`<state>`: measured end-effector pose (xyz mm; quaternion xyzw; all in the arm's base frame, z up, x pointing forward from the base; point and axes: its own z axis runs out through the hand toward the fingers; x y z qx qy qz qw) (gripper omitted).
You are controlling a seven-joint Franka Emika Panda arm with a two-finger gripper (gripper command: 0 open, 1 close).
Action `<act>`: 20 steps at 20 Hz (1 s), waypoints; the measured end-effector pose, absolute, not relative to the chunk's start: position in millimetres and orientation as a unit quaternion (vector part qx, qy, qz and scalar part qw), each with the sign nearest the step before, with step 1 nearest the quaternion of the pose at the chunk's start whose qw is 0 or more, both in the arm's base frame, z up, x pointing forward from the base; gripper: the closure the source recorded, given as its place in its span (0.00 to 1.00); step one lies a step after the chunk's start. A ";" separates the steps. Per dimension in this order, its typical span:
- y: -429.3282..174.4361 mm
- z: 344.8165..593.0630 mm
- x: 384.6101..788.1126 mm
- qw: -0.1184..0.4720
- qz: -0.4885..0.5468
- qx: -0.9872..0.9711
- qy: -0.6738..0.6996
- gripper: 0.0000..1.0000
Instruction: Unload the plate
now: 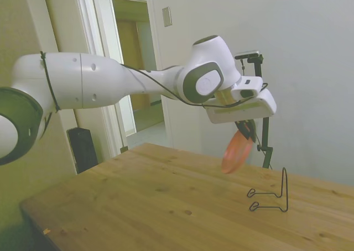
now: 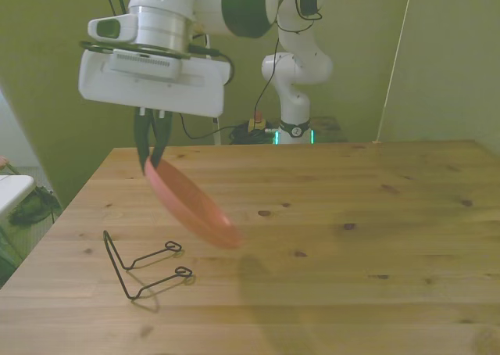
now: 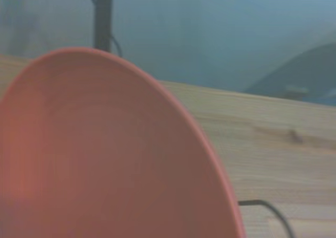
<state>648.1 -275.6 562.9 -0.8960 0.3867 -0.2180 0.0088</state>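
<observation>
Hanging clear above the wooden table, the plate was pinched at its upper rim by the gripper, its dark fingers closed on the edge and the disc tilted steeply downward, touching nothing below

Item, plate: salmon-pink, round, shallow, smooth; in the front view it slanted from the fingers down toward the front view's right, with a soft shadow on the boards beneath; in the wrist view its blurred face filled most of the frame

Item, gripper: mounted under a white hand block on the white arm, which reached in level above the table

Item, wire stand: thin, black, one upright loop with two feet, resting on the table just beside and below the plate, apart from it; in the front view it sat toward the front view's left; a short piece of it showed in the wrist view

Item, table: pale planks with dark knots, surface matte, grain running lengthwise

Item, room: plain light walls; an open doorway with white frame behind the arm; a small wall plate beside it; a dark box on the floor near the doorway; cables trailing behind the far table edge
</observation>
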 end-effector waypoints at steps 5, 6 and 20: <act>-213.2 508.9 674.0 0.090 -0.157 -0.869 0.460 1.00; -204.7 495.1 680.2 0.105 -0.144 -0.862 0.474 1.00; -203.0 382.8 703.8 0.184 -0.013 -0.782 0.595 0.00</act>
